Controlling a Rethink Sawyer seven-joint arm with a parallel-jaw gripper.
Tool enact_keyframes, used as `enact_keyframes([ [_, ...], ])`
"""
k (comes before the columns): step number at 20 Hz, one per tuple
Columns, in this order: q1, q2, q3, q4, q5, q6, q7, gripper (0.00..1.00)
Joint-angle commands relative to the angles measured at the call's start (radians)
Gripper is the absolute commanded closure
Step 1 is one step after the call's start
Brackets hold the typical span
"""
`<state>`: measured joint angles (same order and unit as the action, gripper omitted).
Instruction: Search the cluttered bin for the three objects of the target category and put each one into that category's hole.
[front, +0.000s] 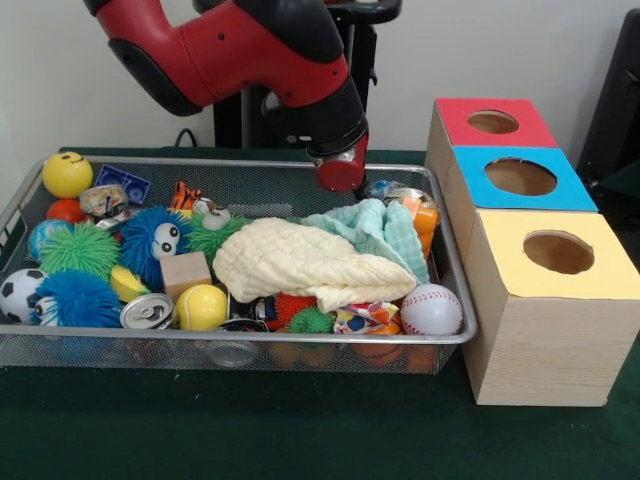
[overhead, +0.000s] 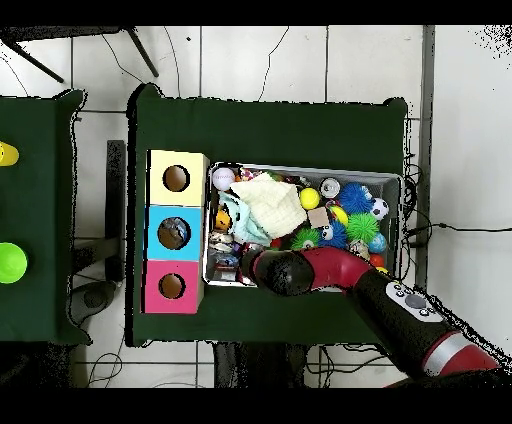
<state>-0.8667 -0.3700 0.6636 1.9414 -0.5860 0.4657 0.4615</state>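
Note:
The wire mesh bin (front: 455, 300) sits on the green table, full of clutter: a cream cloth (front: 300, 262), a teal cloth (front: 375, 228), a baseball (front: 431, 310), a yellow ball (front: 202, 307), a soccer ball (front: 18, 292), fuzzy blue (front: 78, 298) and green (front: 78, 248) balls, a wooden block (front: 185, 272) and a can (front: 147, 312). The blue-faced box's hole (front: 520, 177) lies right of the bin, also seen from overhead (overhead: 173, 233). My gripper (front: 340, 175) reaches down inside the bin near its far rim, beside the teal cloth. From overhead the arm (overhead: 300, 270) covers it.
The red-faced box (front: 493, 122) stands behind the blue one and the yellow-faced box (front: 558, 252) in front, all in a row against the bin's right side. A second green table with a green object (overhead: 8, 262) stands at the overhead view's left.

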Motion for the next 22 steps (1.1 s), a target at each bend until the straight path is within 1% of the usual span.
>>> enact_keyframes([
  [1,0.016,-0.053,0.08,-0.039,0.084,0.094,0.106,1.0],
  [4,0.024,-0.057,0.059,-0.064,0.111,0.117,0.115,1.0],
  [9,0.018,-0.051,0.053,-0.098,0.135,0.151,0.079,1.0],
  [17,0.026,-0.073,0.04,-0.104,0.148,0.179,0.071,1.0],
  [20,0.019,-0.097,0.056,-0.097,0.165,0.221,0.052,1.0],
  [22,0.007,-0.098,0.076,-0.09,0.173,0.225,0.04,1.0],
])
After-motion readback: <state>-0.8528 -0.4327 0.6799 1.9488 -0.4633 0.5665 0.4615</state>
